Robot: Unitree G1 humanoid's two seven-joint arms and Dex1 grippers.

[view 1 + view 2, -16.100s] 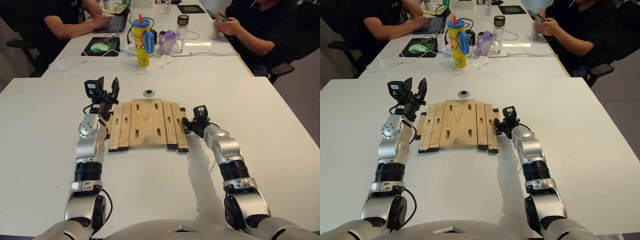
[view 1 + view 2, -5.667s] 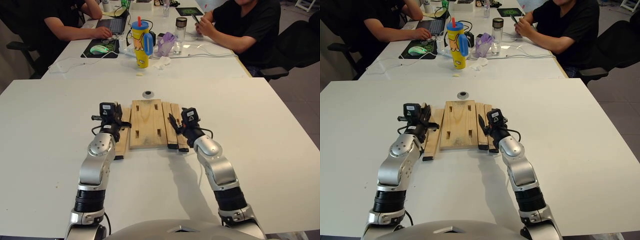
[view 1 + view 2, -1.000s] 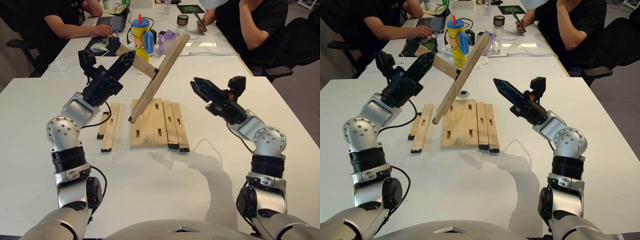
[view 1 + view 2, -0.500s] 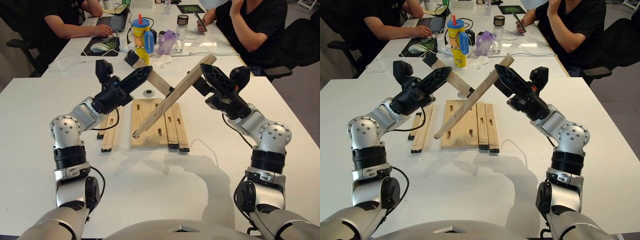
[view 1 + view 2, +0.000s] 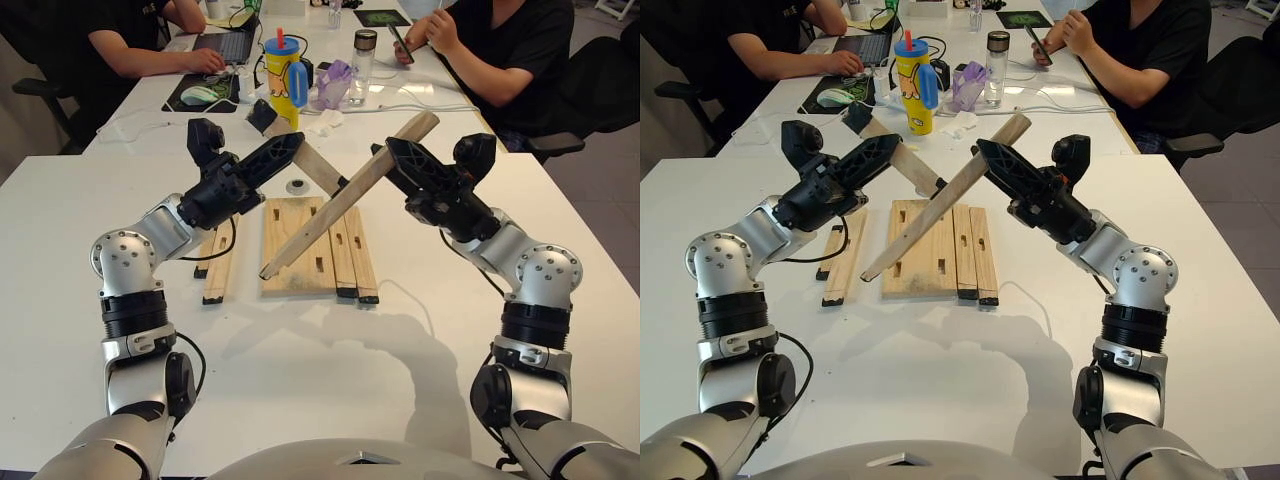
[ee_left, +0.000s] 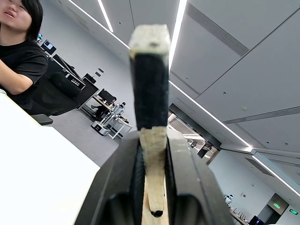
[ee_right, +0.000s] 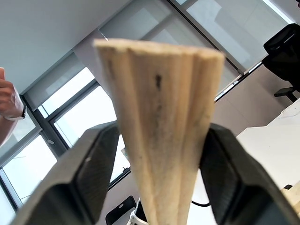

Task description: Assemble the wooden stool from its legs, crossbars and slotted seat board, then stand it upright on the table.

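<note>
Two stool parts were aloft, a black-capped crossbar (image 5: pixel 322 172) clamped in the left gripper (image 5: pixel 285 150) and a long leg (image 5: pixel 310 232) clamped in the right gripper (image 5: pixel 400 160), crossed over the flat seat board (image 5: pixel 300 280); remaining slotted pieces (image 5: pixel 352 262) lay loose, unassembled.

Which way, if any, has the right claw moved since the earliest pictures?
Yes. The right claw has lifted off the table at the flat boards' right edge; it is now raised, shut on the long leg.
</note>
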